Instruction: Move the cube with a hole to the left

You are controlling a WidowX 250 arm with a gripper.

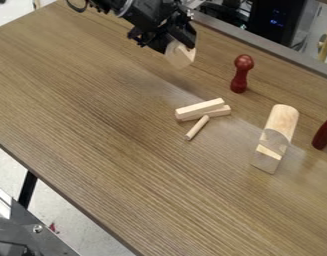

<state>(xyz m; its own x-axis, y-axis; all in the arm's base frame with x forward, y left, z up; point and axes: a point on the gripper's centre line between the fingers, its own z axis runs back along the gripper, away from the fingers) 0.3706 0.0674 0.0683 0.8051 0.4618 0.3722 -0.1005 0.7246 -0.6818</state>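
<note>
Pale wood is gripped in our end effector point(182, 41): we have it closed on a light block point(180, 56), probably the holed cube, though we cannot make out its hole clearly. We hold its upper part, presumably so the lower part can meet the counter point(92, 100) first. Nearest to the right of the end effector stands a red peg point(240, 74), upright; below it, two square sticks point(200, 109) lie together beside a thin dowel point(197, 128). Farther right and lower, a cylinder point(282, 120) adjoins a notched block point(266, 157), perhaps for matching curves; farthest right is another red peg point(323, 134).
</note>
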